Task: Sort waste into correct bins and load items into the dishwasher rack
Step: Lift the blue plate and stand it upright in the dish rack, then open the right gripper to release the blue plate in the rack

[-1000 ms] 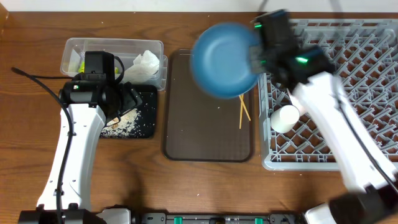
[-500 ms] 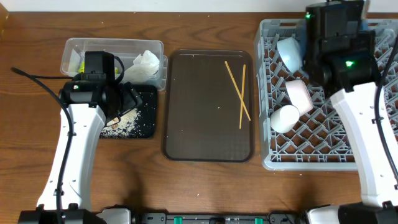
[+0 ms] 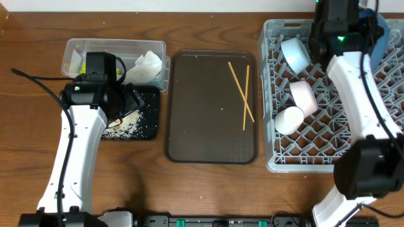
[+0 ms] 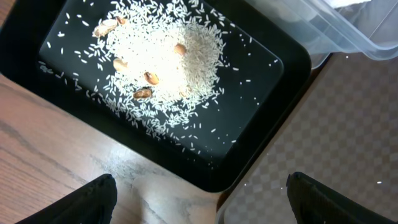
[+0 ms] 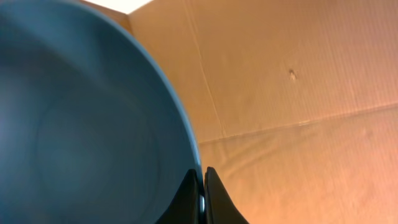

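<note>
My right gripper (image 5: 203,186) is shut on the rim of the large dark blue plate-bowl (image 5: 81,124) and holds it on edge over the back right of the grey dishwasher rack (image 3: 328,161); overhead, only the plate-bowl's edge (image 3: 380,34) shows. The light blue bowl (image 3: 295,53), pale pink bowl (image 3: 303,98) and white cup (image 3: 288,120) lie in the rack. Two chopsticks (image 3: 243,88) lie crossed on the brown tray (image 3: 202,126). My left gripper (image 4: 205,205) is open and empty over the near edge of the black tray (image 4: 273,106), which holds rice crumbs (image 4: 161,62).
The clear tub (image 3: 113,47) behind the black tray (image 3: 148,123) holds the white napkin (image 3: 148,66) and the yellow-green wrapper (image 3: 79,63). A cardboard wall (image 5: 298,93) stands behind the rack. Bare wooden table lies in front of the trays.
My right arm carried the dark blue plate-bowl from above the brown tray to the rack's back right, uncovering the chopsticks. My left arm has not moved.
</note>
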